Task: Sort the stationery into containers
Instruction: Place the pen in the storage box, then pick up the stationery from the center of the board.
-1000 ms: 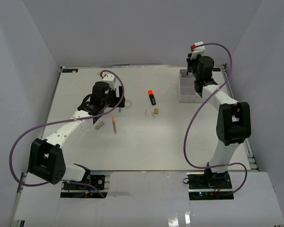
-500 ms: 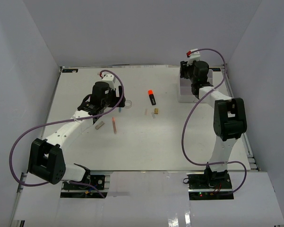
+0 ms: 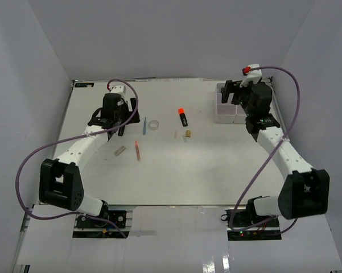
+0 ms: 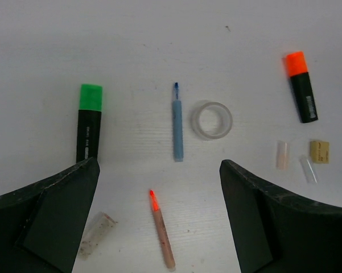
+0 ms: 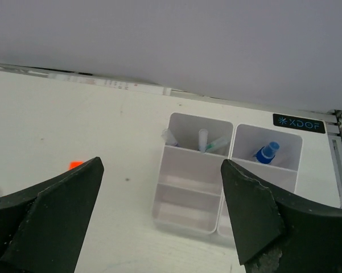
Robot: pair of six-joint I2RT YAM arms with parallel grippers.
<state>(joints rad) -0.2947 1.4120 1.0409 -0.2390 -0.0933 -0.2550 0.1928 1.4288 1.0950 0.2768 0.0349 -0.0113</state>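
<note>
**Bright, even light; dark tool fingers lose detail**

The white surface (image 3: pixel 176 176) is lit brightly and evenly from above, and the shadows under the arms are soft and pale. The walls (image 3: pixel 40 85) look a little grey-violet. A faint glare lies on the glossy near strip (image 3: pixel 188 256). In the wrist views the small things are sharp, but the fingers (image 4: pixel 40 222) of the left tool (image 4: pixel 159 165) and of the right tool (image 5: pixel 162 165) are dark and slightly blurred.

I count two black markers, a green-capped marker (image 4: pixel 89 128) and an orange-capped marker (image 4: pixel 303 94), one blue pen (image 4: pixel 177 128), one pink stick (image 4: pixel 162 236), one tape ring (image 4: pixel 194 121), one tan block (image 4: pixel 319 152), three small pale pieces (image 4: pixel 281 154) (image 4: pixel 308 169) (image 4: pixel 97 232), two white boxes (image 5: pixel 193 163) (image 5: pixel 273 166) and one blue-capped bottle (image 5: pixel 266 152).
</note>
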